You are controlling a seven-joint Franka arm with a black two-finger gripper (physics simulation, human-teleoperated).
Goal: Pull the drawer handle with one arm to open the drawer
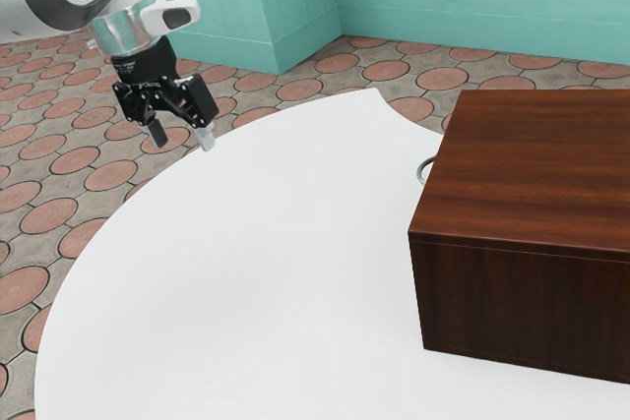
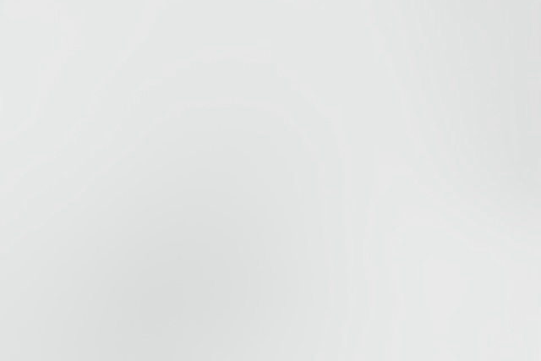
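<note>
One dark wooden drawer box [image 1: 532,213] sits on the white table [image 1: 246,272] in the exterior view, its inside hidden. A thin grey handle [image 1: 424,170] curves out from the box's side nearest the fingers [image 1: 206,135]. The fingers are spread wide, hold nothing and point down above the table's rim. The handle lies well apart from them, toward the exterior view's right. Tiled floor [image 1: 59,174] lies beyond the table. The wrist view gives plain white table [image 2: 270,158] beneath the fingers.
</note>
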